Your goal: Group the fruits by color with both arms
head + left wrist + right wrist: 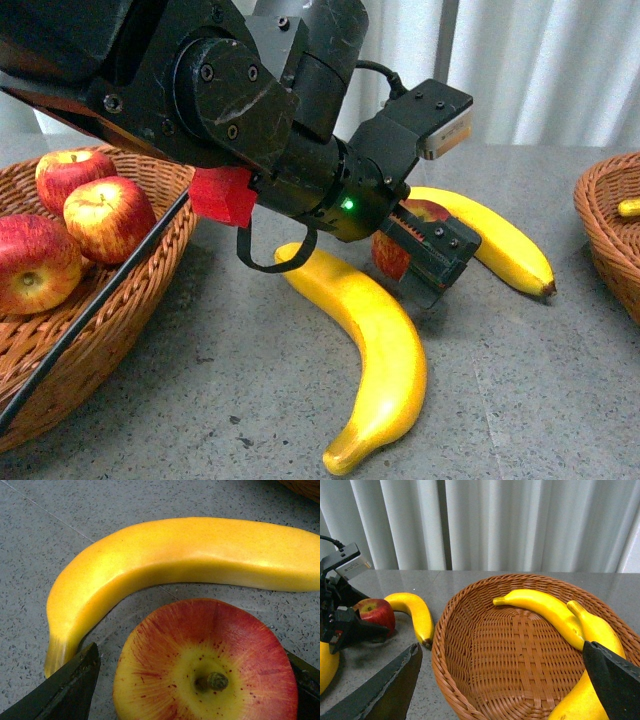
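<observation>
Three apples [108,215] lie in the left wicker basket [60,350] at 9 o'clock on the surface [220,390], so I judge the red side nearly done. At least two bananas [545,607] rest in the right wicker basket [445,645] at 3 o'clock. Whether a third hides behind my right fingers [385,690], I cannot tell.

Left to sort, as far as I can see, are one loose apple [202,660] and two bananas, all on the bare surface between the baskets. The near banana [375,350] curves toward me at 6 o'clock of the loose apple. The far banana [500,240] lies just beside that apple, running from its 12 o'clock round to 3 o'clock.

My left fingers [70,690] are apart, one on either side of the loose apple, which sits stem up. A sliver of grey surface shows between one finger and the skin, so I judge I am placed to close but not yet gripping. My right fingers are apart too and hold nothing, hovering at the near rim of the right wicker basket.

I reckon I am past the halfway mark. This apple has yet to go to the 9 o'clock basket, and both loose bananas to the 3 o'clock one, most likely work for my right arm.
</observation>
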Robot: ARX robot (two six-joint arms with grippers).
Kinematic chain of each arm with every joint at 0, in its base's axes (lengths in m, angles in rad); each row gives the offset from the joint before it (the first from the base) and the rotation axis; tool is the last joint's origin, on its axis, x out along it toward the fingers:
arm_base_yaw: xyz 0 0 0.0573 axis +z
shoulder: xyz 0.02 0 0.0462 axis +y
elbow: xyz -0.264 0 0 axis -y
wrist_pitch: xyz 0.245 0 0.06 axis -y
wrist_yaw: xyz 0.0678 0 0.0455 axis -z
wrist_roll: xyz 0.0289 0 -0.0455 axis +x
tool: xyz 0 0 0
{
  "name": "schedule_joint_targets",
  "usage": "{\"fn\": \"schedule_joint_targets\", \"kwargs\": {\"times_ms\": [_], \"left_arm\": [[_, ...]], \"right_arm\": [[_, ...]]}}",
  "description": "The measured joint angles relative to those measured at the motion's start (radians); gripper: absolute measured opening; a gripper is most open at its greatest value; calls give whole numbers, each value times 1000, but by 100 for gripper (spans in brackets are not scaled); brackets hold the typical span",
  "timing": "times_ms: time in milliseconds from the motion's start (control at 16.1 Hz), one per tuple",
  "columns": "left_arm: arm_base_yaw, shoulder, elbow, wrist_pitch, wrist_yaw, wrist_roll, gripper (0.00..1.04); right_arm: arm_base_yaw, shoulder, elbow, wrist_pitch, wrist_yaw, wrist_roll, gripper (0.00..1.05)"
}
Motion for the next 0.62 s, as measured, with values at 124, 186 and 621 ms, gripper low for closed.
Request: {"fn": "schedule_joint_targets", "kwargs": {"times_ms": [124,186,621], "left_arm": [[-2,3,4,1,2,0,98],[-2,3,4,10,2,-1,90],[7,-208,-138,151,-166,-2,68]], "right_arm": [[0,0,0,0,0,0,98],[0,0,0,0,0,0,98],[0,0,0,0,0,0,98]]}}
